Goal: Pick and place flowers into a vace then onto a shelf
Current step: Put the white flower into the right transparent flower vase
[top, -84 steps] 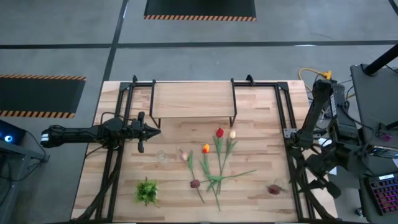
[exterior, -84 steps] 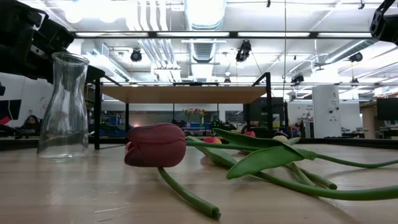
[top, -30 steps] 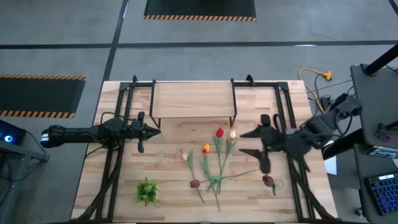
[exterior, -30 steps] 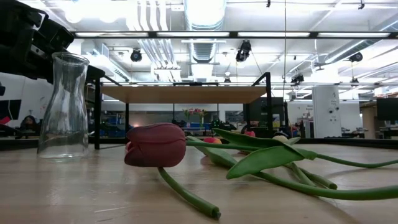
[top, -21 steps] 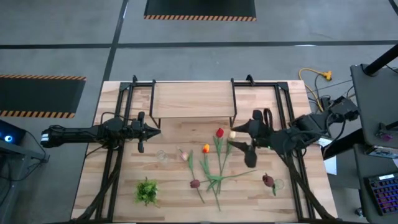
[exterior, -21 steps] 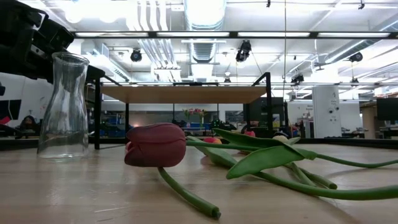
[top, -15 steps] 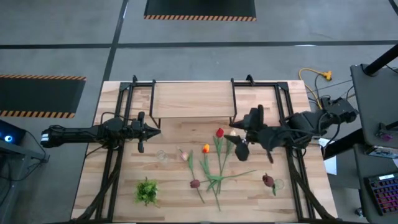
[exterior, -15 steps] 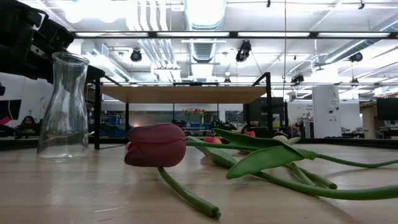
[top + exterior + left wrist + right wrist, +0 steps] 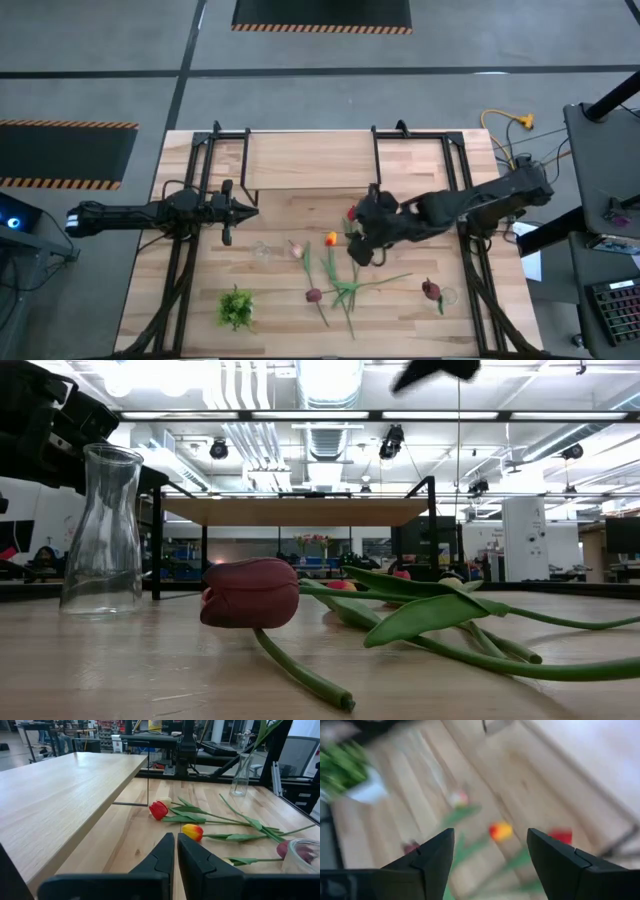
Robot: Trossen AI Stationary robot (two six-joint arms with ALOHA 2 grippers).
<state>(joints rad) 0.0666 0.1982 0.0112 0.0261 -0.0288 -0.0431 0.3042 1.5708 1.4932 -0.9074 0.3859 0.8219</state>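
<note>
Several tulips lie flat on the tabletop: a red head [image 9: 353, 213], an orange one [image 9: 331, 238], a pink one [image 9: 296, 249] and a dark maroon one [image 9: 314, 295] [image 9: 250, 592], their green stems crossing. A second maroon tulip stands in a clear glass vase at the right. Another clear glass vase [image 9: 262, 250] [image 9: 100, 530] stands upright left of them. The shelf [image 9: 310, 160] [image 9: 295, 512] stands at the far edge. My right gripper [image 9: 358, 238] [image 9: 491, 837] hovers open above the red and orange heads and hides the cream one. My left gripper [image 9: 235, 210] [image 9: 175, 855] waits shut, left of the vase.
A bushy green tuft [image 9: 236, 307] sits near the near-left corner. A clear glass [image 9: 447, 296] vase holds the lone maroon tulip. Black frame rails [image 9: 190, 250] run along both table sides. Bare wood lies between the shelf and the tulips.
My right arm has swung from the table's right side toward the left, across the bare wood and over the tulip heads, with its fingers open throughout. It now shows at the top of the low view. The maroon tulip at the right has shifted a little; the other flowers, the left vase and my left arm have kept still.
</note>
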